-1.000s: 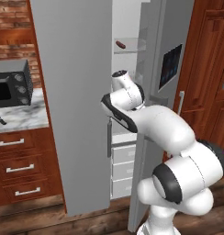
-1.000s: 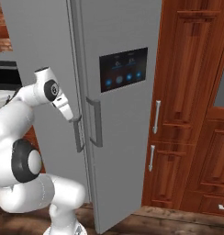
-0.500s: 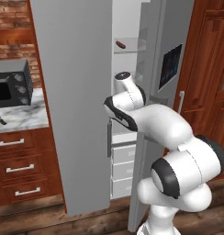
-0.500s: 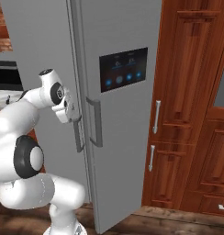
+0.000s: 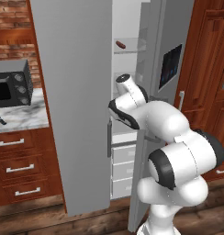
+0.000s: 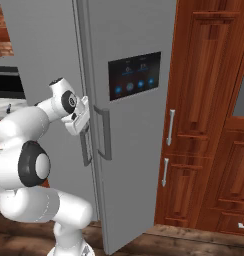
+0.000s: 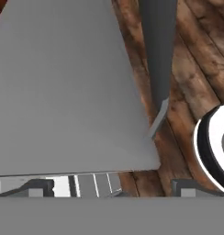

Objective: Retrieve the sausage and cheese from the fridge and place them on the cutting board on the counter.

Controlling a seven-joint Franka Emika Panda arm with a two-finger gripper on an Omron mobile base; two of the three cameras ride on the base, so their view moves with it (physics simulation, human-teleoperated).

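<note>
While the jaws (image 7: 111, 186) stand released and empty, pointing down past the edge of the fridge (image 5: 81, 92) door toward the wooden floor (image 7: 187, 69), the main risk is a collision. The hand (image 6: 78, 116) sits just beside the door handles (image 6: 101, 135), so a careless swing could knock the left door or catch a handle. The sausage (image 5: 120, 44) lies on an upper shelf inside, well above the hand; a hurried reach could nudge it backward. Whether the cheese is inside cannot be told.
</note>
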